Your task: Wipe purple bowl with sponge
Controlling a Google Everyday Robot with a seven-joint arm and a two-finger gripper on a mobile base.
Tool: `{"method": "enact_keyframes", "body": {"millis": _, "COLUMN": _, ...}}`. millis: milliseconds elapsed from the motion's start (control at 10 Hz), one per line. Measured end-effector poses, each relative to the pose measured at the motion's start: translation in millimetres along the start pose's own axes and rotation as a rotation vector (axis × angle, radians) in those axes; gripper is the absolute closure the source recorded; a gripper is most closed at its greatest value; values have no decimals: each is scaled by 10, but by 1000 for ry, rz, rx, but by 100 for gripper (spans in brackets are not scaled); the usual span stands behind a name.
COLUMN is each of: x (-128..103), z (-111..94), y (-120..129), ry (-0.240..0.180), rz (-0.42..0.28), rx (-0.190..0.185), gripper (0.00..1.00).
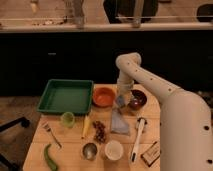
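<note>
- The purple bowl (137, 99) sits upright near the desk's (37, 145) back edge, toward the right back corner.
- The gripper (121, 101) hangs low just to the bowl's left, in the gap between it and the orange bowl (104, 96). It is beside the purple bowl's rim, not over the hollow.
- The coming move turns on this: the bowl lies to the right of the gripper, so a short shift toward the right edge should put the tip over the glossy inside. The bowl is round, with no long axis to line up on.
- A pale-blue patch at the gripper's tip looks like the sponge (120, 104). The gripper is clenched on it.
- The arm (150, 85) rises from the lower right, bends at a high elbow behind the back edge, and drops nearly straight down to the gripper.
- A folded cloth (119, 122) lies just in front of the gripper, toward the desk's middle. A green tray (66, 96) fills the left back corner.
</note>
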Motion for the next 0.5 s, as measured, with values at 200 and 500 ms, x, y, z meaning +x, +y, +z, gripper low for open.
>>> {"method": "enact_keyframes", "body": {"millis": 200, "x": 127, "z": -12, "y": 95, "ry": -1, "rz": 42, "rx": 18, "gripper": 100}}
{"method": "enact_keyframes", "body": {"millis": 500, "x": 308, "z": -66, "y": 236, "ry": -5, "rz": 89, "rx": 49, "gripper": 100}}
